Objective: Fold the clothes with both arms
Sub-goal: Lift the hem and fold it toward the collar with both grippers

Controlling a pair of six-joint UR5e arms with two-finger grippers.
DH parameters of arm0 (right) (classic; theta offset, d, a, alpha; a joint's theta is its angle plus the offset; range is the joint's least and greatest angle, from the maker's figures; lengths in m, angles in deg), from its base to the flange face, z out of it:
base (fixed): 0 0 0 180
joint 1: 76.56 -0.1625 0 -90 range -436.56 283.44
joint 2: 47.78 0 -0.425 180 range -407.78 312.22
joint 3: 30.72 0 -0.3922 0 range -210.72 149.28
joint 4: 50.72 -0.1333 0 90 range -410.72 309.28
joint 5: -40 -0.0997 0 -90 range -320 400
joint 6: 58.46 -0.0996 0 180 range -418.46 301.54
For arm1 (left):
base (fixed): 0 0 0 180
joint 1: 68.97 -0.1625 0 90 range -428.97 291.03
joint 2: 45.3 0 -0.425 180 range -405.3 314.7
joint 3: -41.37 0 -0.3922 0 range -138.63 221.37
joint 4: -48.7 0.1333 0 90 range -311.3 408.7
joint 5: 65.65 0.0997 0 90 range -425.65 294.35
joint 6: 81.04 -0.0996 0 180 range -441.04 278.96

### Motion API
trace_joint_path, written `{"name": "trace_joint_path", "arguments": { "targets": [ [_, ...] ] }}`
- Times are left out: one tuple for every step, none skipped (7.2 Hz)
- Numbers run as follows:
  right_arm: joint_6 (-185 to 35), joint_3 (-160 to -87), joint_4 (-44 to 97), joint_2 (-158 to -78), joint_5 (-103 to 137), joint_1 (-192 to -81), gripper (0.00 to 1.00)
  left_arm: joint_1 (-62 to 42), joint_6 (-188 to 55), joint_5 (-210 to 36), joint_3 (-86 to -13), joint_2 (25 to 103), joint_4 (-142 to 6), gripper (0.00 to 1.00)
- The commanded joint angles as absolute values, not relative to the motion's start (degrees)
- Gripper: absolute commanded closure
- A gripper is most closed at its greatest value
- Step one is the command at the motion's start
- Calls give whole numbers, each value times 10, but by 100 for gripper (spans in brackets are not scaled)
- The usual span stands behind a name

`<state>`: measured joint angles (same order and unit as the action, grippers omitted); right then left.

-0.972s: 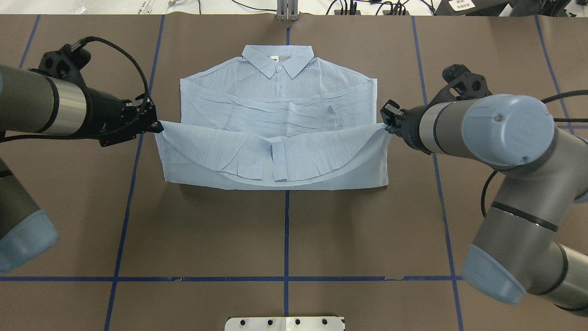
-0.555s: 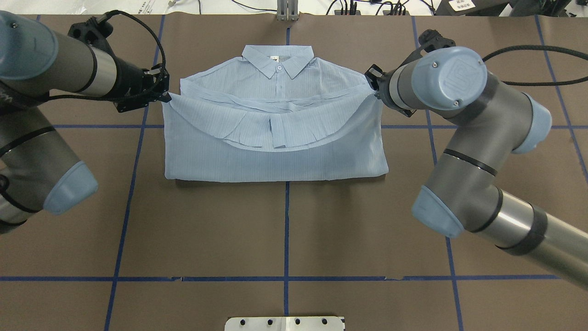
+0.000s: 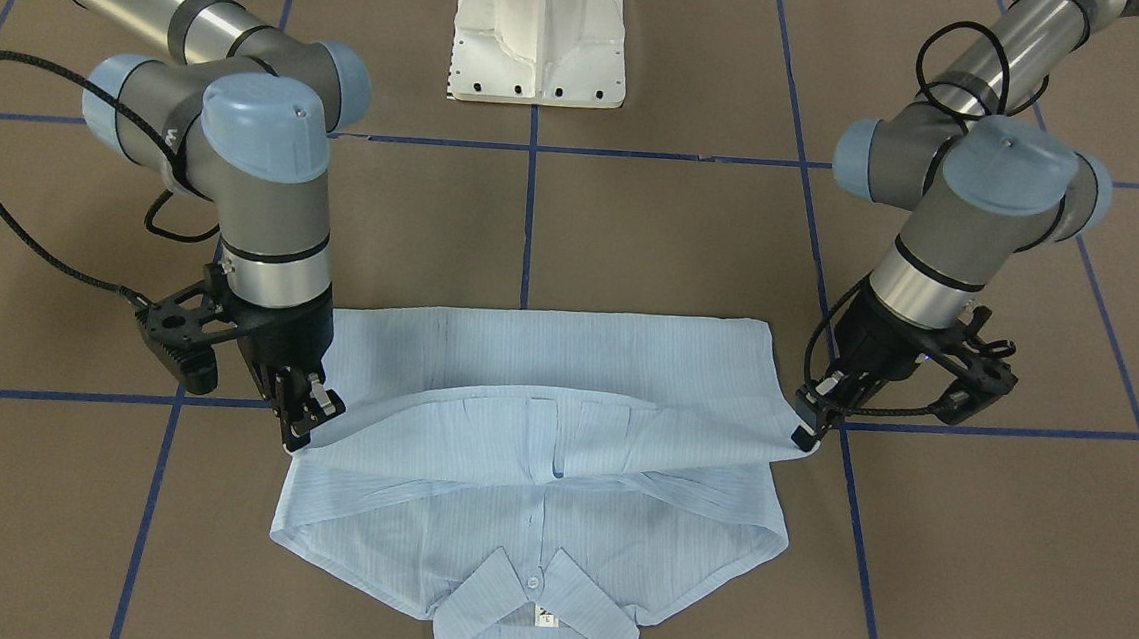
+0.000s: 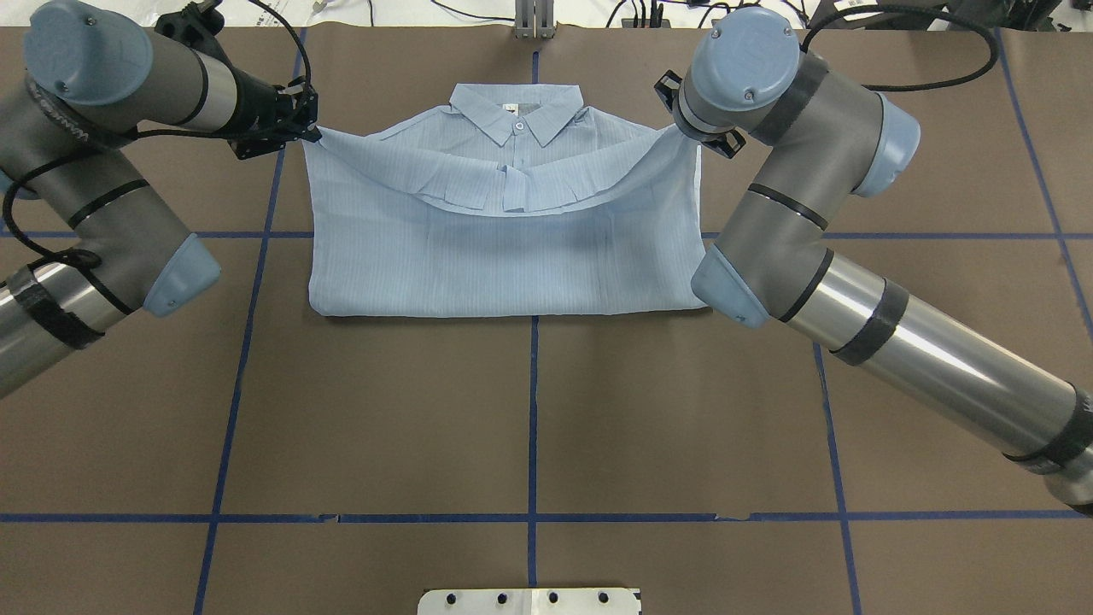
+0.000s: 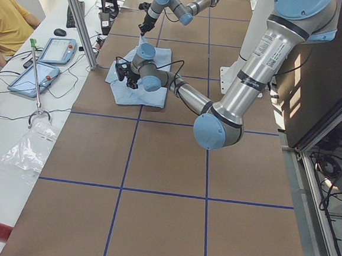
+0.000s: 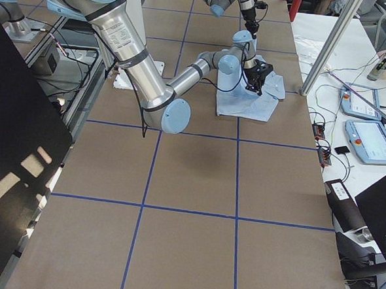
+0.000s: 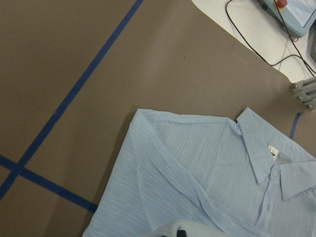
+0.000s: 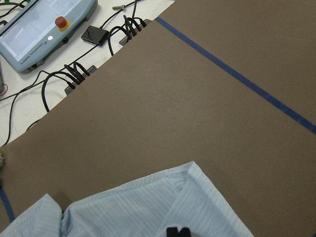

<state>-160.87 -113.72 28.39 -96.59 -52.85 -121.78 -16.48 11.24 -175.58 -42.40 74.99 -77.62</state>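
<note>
The pale-blue striped shirt (image 4: 512, 256) lies flat on the brown table, collar (image 4: 517, 115) at the far edge. Its lower half is folded up over the chest, and the hem sags between two lifted corners near the shoulders. My left gripper (image 4: 309, 132) is shut on the hem's left corner. In the front view it (image 3: 804, 428) pinches that corner well above the table. My right gripper (image 3: 306, 429) is shut on the other corner; in the overhead view my wrist mostly hides it. The left wrist view shows the collar (image 7: 266, 163) and neck label (image 7: 273, 151).
The white pedestal base (image 3: 539, 37) stands at the robot's side of the table. Blue tape lines (image 4: 532, 410) cross the brown surface. Past the far edge are a metal post (image 4: 534, 21), cables and a teach pendant (image 8: 44, 24).
Both grippers have carried the hem corners away from the robot, from mid-shirt up to the shoulders near the collar. The folded layer now covers most of the chest.
</note>
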Motion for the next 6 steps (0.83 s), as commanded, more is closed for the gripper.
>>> {"name": "trace_joint_path", "arguments": {
  "targets": [
    [-1608,-1049,247,-927,-534,-1237,100,-156,113,-1728,-315,812,-816,100],
    [-1608,-1031,247,-916,-534,-1237,100,-157,113,-1723,-272,823,-855,100],
    [-1607,-1006,246,-902,-535,-1237,100,-158,113,-1723,-265,823,-864,100],
    [-1607,-989,232,-901,-534,-1234,100,-160,113,-1721,-257,824,-865,100],
    [-1608,-977,207,-902,-534,-1234,100,-161,113,-1717,-255,824,-872,100],
    [-1608,-974,206,-902,-534,-1234,100,-164,113,-1717,-251,824,-873,100]
  ]
}}
